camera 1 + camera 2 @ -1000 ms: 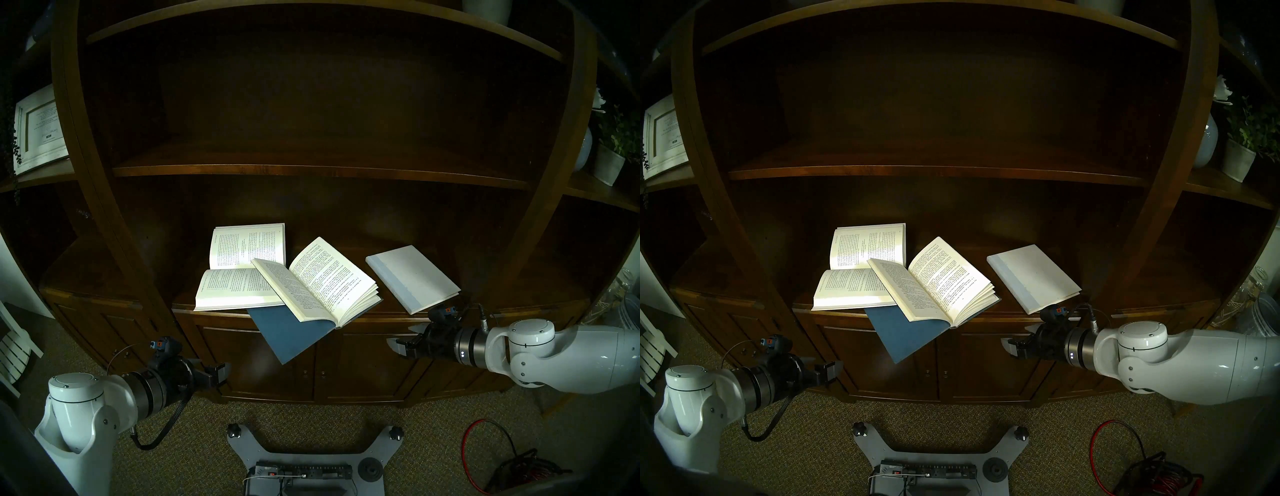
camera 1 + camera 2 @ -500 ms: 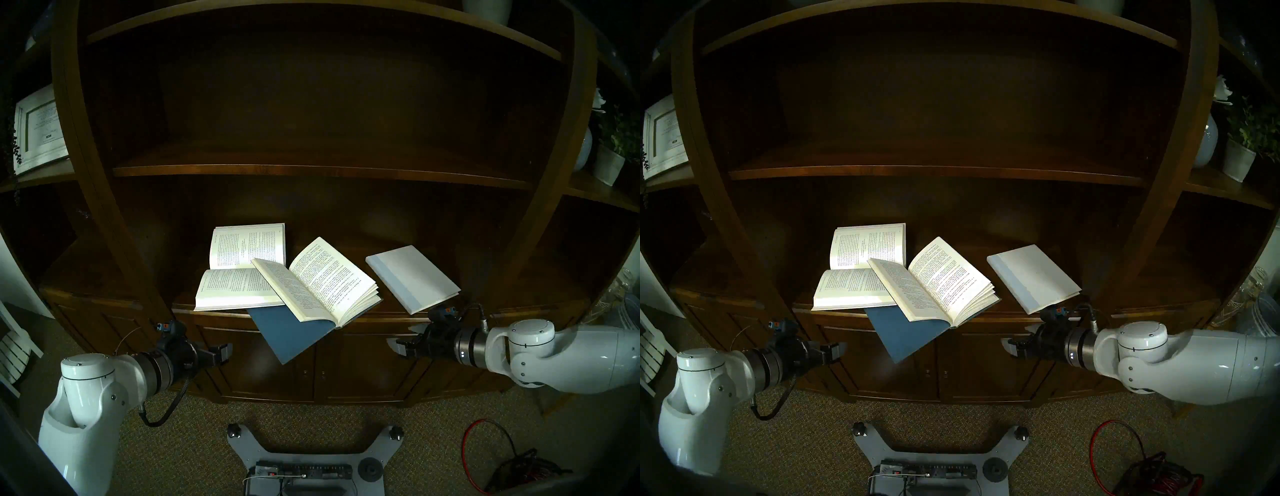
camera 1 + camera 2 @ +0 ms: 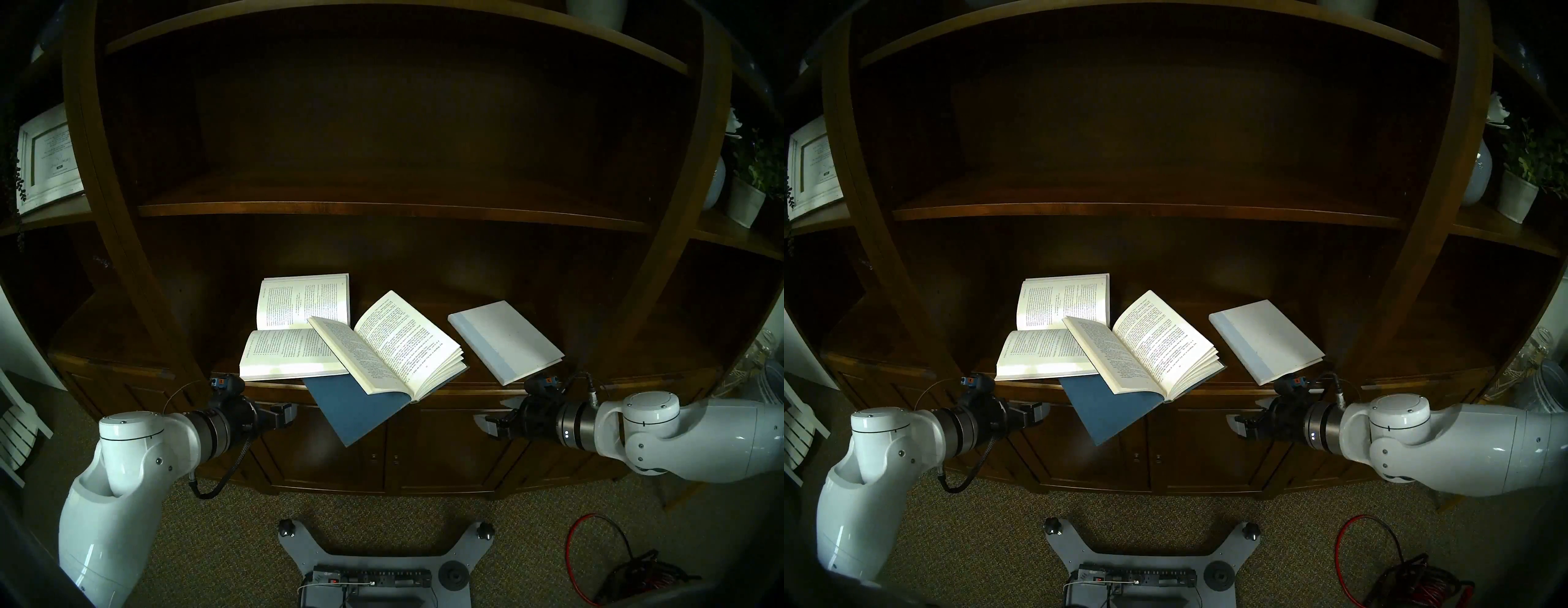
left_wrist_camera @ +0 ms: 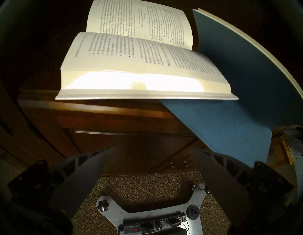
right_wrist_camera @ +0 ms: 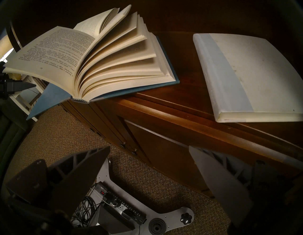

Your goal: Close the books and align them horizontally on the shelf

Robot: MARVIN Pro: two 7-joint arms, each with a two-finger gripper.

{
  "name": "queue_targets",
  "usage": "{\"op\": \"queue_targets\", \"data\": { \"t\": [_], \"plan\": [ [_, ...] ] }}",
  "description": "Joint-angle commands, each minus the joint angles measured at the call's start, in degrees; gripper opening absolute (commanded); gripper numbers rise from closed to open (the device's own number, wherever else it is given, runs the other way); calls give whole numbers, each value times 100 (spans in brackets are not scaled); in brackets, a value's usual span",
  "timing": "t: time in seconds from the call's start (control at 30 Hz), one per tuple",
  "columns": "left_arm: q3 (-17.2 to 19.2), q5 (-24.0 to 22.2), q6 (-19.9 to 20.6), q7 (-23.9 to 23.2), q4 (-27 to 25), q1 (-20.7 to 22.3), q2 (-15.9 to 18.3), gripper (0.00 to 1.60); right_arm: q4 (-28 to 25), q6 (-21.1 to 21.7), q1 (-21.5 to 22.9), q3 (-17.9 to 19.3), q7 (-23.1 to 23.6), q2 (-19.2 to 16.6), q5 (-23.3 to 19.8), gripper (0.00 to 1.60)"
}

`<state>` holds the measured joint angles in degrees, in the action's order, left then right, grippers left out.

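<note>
- The left gripper [image 3: 285, 414] is spread wide and holds nothing, just below the shelf [image 3: 475, 388] edge, near the blue book [image 3: 382, 361].
- The right gripper [image 3: 488, 422] is spread and empty too, below the shelf.
- To do this well, I think: lift the hanging blue cover slowly so pages don't bend.
- Three books sit on the shelf: two open, the blue one and the left open book [image 3: 292, 335], and one shut white book [image 3: 507, 339]. Two grippers.

On the shelf [image 3: 1314, 384], two open books [image 3: 1055, 335] [image 3: 1144, 346] are overlapped at centre; a closed white book [image 3: 1267, 339] is seen at three o'clock. Both grippers [image 3: 1038, 412] [image 3: 1236, 422] are held below.
</note>
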<state>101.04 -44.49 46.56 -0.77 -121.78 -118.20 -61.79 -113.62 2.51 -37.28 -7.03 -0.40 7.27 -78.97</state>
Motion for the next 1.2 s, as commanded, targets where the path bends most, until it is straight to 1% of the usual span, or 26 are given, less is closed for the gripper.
{"op": "queue_targets", "data": {
  "t": [0.0,0.03,0.07,0.1,0.17,0.2,0.23,0.27,0.3,0.4,0.47,0.5,0.57,0.6,0.7,0.73,0.87,0.9,0.93,1.0,1.17],
  "plan": [
    [-176,-119,-150,164,33,677,131,160,-7,-29,110,107,-2,2,0,160],
    [-192,-141,-182,194,33,676,150,160,-7,-29,111,107,-2,2,0,160],
    [-255,-150,-128,230,108,836,133,160,-7,-29,111,107,-2,2,-1,160],
    [-264,-178,-175,260,97,809,158,160,-7,-29,111,107,-2,2,0,160],
    [-321,-203,-163,312,166,920,162,160,-7,-29,112,107,-2,2,0,160],
    [-381,-213,-112,348,253,1065,147,160,-7,-29,112,107,-2,2,0,160],
    [-357,-237,-211,365,207,934,188,160,-7,-29,112,107,-2,2,0,160],
    [-440,-241,-124,406,330,1144,159,160,-7,-29,112,107,-2,2,-1,160],
    [-448,-257,-165,427,337,1120,176,160,-7,-29,113,107,-2,2,-1,160],
    [-530,-286,-195,485,473,1232,193,160,-7,-29,113,107,-2,2,-1,160],
    [-632,-294,-156,538,639,1430,180,160,-7,-29,114,107,-2,2,-1,160],
    [-622,-301,-228,545,619,1351,203,160,-7,-29,114,107,-2,2,-1,160],
    [-725,-306,-136,597,777,1590,175,160,-7,-29,114,107,-1,2,-1,160],
    [-703,-319,-205,600,732,1494,197,160,-7,-29,114,107,-1,2,-1,160],
    [-829,-319,-120,642,907,1784,179,160,-8,-29,115,106,-1,2,-1,160],
    [-797,-328,-194,641,841,1671,201,160,-7,-29,115,106,-1,2,-1,160],
    [-887,-325,-131,677,899,1904,214,160,-8,-29,116,106,-1,2,-2,160],
    [-928,-324,-91,685,939,2018,220,160,-8,-29,116,106,-1,2,-2,160],
    [-889,-328,-146,683,855,1920,243,160,-8,-29,116,106,-1,2,-2,160],
    [-947,-325,-90,695,918,2087,259,160,-8,-29,116,106,-1,2,-2,160],
    [-986,-300,-101,685,1005,2271,322,160,-8,-28,117,107,-1,1,-3,160]
  ]
}}
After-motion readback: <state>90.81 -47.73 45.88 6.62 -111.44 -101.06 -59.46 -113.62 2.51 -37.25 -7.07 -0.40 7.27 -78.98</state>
